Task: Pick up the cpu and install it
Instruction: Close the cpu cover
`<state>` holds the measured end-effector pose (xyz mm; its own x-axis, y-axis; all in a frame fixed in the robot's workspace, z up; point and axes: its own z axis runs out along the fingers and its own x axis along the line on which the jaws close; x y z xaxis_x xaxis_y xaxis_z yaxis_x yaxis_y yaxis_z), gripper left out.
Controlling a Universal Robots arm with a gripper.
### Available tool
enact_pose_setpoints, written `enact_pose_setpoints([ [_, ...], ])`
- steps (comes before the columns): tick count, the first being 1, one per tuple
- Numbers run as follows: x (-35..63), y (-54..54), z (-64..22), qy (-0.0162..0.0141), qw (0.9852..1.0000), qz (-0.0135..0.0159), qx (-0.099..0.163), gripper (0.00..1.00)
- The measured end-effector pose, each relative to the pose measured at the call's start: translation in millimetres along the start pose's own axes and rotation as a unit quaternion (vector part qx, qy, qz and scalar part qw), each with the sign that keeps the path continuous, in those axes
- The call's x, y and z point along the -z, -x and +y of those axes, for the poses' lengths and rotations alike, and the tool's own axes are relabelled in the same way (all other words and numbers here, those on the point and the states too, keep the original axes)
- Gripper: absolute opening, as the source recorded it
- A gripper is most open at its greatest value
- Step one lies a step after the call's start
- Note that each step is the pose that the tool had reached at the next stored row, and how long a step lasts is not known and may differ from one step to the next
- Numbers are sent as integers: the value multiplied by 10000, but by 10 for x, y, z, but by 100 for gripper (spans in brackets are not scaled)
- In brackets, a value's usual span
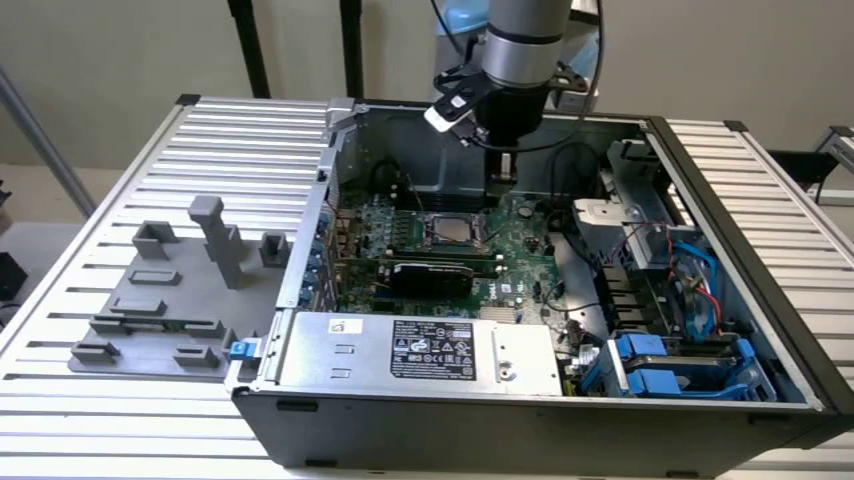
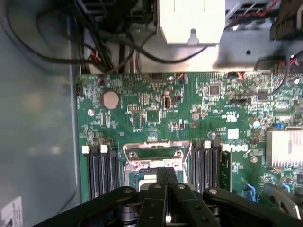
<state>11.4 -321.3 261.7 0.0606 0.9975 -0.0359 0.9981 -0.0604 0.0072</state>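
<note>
The cpu [image 1: 455, 232], a small shiny silver square, lies flat in the black-framed socket [image 1: 430, 234] on the green motherboard [image 1: 514, 285] inside the open computer case. My gripper [image 1: 501, 186] hangs just above the board, a little behind the socket and towards the exterior view's right. In the wrist view its black fingers [image 2: 159, 182] are pressed together with nothing between them. Just beyond them lies the socket's metal frame [image 2: 154, 150]. The fingers cover most of the socket's inside.
A grey power supply box [image 1: 427, 350] with a label fills the case's near side. Blue drive bays [image 1: 674, 365] and cables crowd the exterior view's right. A grey fixture [image 1: 174, 295] stands on the slatted table. Black memory slots [image 2: 102, 172] flank the socket.
</note>
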Motion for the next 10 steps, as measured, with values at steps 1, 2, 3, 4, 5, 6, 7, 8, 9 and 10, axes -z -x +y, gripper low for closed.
enact_pose_setpoints([
  [1, 19, 0, 45, -6, 10000, 0, 0, 11],
  [2, 33, 1, 92, -10, 10000, 0, 0, 11],
  [3, 46, 1, 137, -15, 10000, 0, 0, 11],
  [4, 62, 1, 182, -20, 10000, 0, 1, 11],
  [5, 79, 2, 227, -26, 10000, -1, 1, 11],
  [6, 95, 3, 274, -32, 10000, -1, 1, 11],
  [7, 103, 4, 319, -37, 10000, -3, 1, 11],
  [8, 103, 3, 362, -40, 10000, -2, 1, 11],
  [9, 102, 1, 388, -40, 10000, -2, 1, 11],
  [10, 93, 0, 398, -40, 10000, -1, 1, 11],
])
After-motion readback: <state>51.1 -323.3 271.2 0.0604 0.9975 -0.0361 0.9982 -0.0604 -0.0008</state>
